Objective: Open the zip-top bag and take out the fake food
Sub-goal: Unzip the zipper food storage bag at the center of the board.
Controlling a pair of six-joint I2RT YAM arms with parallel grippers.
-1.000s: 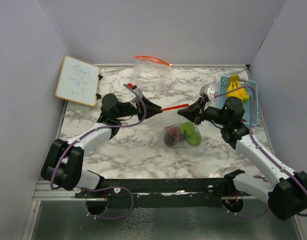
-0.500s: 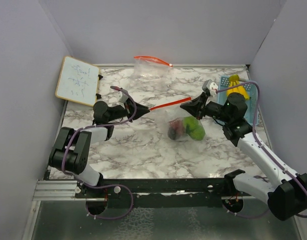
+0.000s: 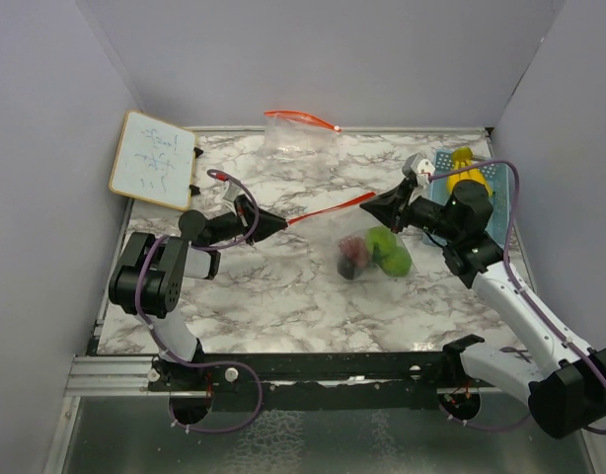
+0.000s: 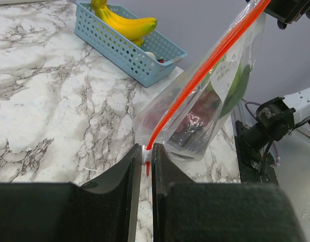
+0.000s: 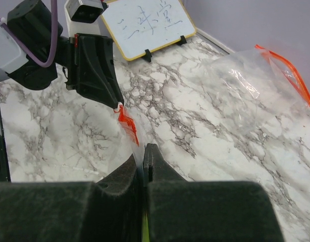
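jaws left and right pinch the zip-top bag (image 3: 357,237), its zipper seemingly open.

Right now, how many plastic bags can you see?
2. One bag hangs between the left gripper and right gripper, with toy food inside. The other bag lies at the back of the table and looks empty.

zip-top bag (image 3: 360,239) stretched taut, fake food (image 3: 384,247) inside

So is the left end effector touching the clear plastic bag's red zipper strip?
Touching. The left wrist view shows the left end effector pinching the end of the red zipper strip.
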